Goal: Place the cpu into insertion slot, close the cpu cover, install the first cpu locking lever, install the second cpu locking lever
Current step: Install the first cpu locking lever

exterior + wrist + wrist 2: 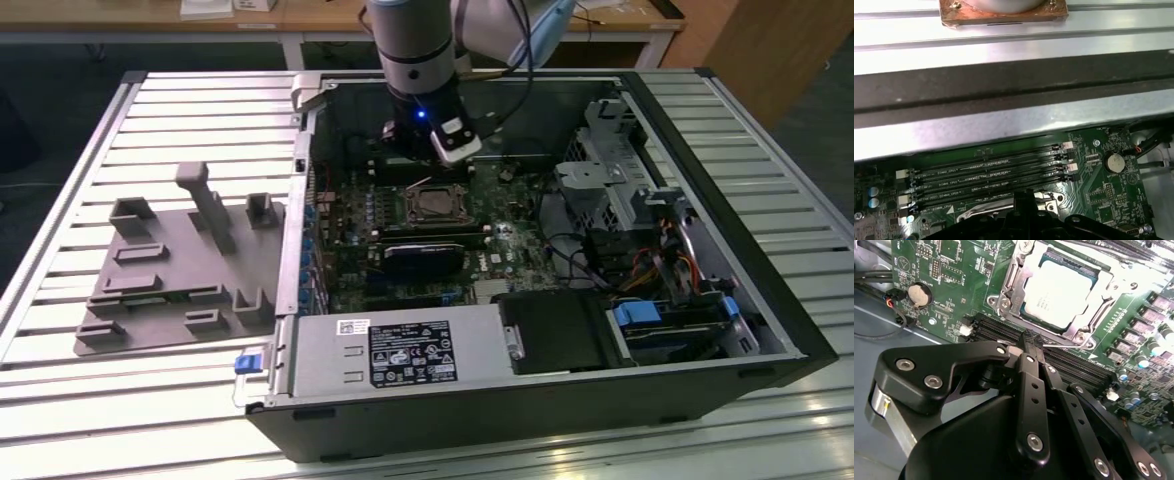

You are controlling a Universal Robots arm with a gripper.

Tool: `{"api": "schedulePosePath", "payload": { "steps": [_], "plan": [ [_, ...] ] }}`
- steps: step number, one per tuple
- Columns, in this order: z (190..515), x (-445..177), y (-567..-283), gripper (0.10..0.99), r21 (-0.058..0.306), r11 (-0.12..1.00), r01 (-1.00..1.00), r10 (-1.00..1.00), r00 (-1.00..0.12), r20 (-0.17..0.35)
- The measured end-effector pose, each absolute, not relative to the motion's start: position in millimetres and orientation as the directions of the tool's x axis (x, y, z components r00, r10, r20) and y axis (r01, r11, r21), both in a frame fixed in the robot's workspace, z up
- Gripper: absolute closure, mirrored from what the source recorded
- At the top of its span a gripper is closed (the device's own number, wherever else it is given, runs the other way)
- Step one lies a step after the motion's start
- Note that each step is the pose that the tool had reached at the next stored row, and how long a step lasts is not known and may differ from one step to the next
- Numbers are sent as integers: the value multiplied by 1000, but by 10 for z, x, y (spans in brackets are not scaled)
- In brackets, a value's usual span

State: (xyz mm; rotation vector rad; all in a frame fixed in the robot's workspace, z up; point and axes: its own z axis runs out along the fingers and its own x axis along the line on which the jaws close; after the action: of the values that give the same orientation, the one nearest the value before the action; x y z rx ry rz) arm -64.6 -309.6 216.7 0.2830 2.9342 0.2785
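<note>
The cpu (1059, 287) lies flat in the insertion slot (434, 206) on the green board, its pale metal face up. The silver cpu cover (1006, 287) is folded down around it as a frame. My gripper (1029, 339) hangs just beside the socket, over the long memory slots (1074, 367), with its black fingers pressed together. A thin metal locking lever (1066, 345) runs along the socket's edge from right by the fingertips; they do not pinch it. In the exterior view the gripper (424, 165) sits just behind the socket, inside the open case.
A coin battery (919, 294) and cables lie to one side of the socket. A black card (424, 258) crosses the board in front of the socket. Drive cages (627, 190) and the power supply (400, 355) crowd the case. A grey fixture (180, 270) sits on the table.
</note>
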Motion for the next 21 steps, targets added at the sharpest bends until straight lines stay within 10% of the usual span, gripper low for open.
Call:
{"api": "schedulePosePath", "payload": {
  "steps": [21],
  "plan": [
    [2135,-645,-2996,984,199,952,233,266,-950,-161]
  ]
}}
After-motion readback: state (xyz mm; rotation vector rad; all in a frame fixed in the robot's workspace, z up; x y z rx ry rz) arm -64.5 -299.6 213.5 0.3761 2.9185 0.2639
